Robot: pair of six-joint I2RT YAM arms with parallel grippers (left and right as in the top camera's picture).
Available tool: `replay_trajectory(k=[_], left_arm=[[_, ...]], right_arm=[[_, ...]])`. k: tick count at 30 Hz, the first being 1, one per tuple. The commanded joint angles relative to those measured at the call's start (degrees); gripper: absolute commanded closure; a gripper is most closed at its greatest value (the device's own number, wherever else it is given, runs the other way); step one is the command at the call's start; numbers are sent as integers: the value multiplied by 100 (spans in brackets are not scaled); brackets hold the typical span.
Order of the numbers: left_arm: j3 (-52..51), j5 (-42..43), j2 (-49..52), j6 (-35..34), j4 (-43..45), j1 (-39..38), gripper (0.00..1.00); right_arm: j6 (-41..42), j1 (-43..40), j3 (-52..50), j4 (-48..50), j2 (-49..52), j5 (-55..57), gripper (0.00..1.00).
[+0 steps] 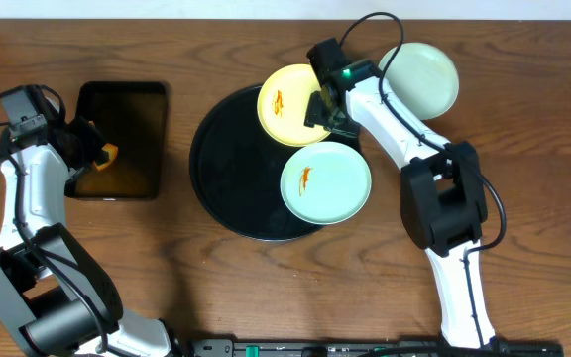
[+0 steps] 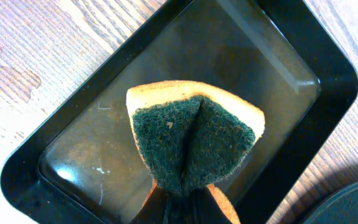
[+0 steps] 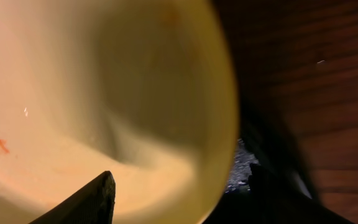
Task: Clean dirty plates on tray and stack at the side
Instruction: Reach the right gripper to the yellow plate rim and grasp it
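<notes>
The pale yellow plate [image 1: 287, 102] with an orange smear rests tilted on the far right rim of the round black tray [image 1: 228, 188]. A mint-blue plate [image 1: 325, 181] with a smear lies on the tray's right side. Another mint-blue plate [image 1: 420, 77], without a smear, sits on the table at the far right. My right gripper [image 1: 327, 107] is open and straddles the yellow plate's [image 3: 104, 93] right rim: one finger [image 3: 86, 202] over the plate, the other beyond the edge. My left gripper [image 2: 182, 210] is shut on a green-and-yellow sponge [image 2: 194, 140].
A smaller rectangular black tray [image 1: 127, 99] lies at the left, directly under the held sponge. Bare wooden table surrounds both trays. The right arm stretches from the front right across to the round tray's far side.
</notes>
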Motion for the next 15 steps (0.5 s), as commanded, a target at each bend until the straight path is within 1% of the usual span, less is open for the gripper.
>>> replay_trajectory(k=[1, 2, 4, 6, 8, 10, 11, 14, 15], left_arm=[[94, 55, 17, 79, -22, 20, 93], [94, 55, 17, 76, -22, 20, 93], [94, 55, 17, 76, -22, 20, 93], [94, 55, 17, 76, -24, 20, 93], [94, 55, 17, 76, -24, 20, 93], [94, 55, 17, 76, -22, 20, 93], [94, 55, 17, 79, -22, 20, 93], [94, 55, 17, 79, -20, 20, 93], [94, 55, 17, 76, -20, 20, 93]], right_arm=[[155, 55, 68, -48, -4, 260, 34], [157, 55, 68, -52, -4, 260, 37], [155, 66, 68, -28, 7, 260, 47], [157, 66, 68, 28, 22, 260, 65], [157, 66, 68, 35, 42, 260, 75], [155, 101, 52, 31, 79, 219, 83], [153, 116, 46, 46, 85, 197, 86], [50, 203, 46, 151, 85, -22, 98], [20, 247, 46, 212, 94, -98, 99]])
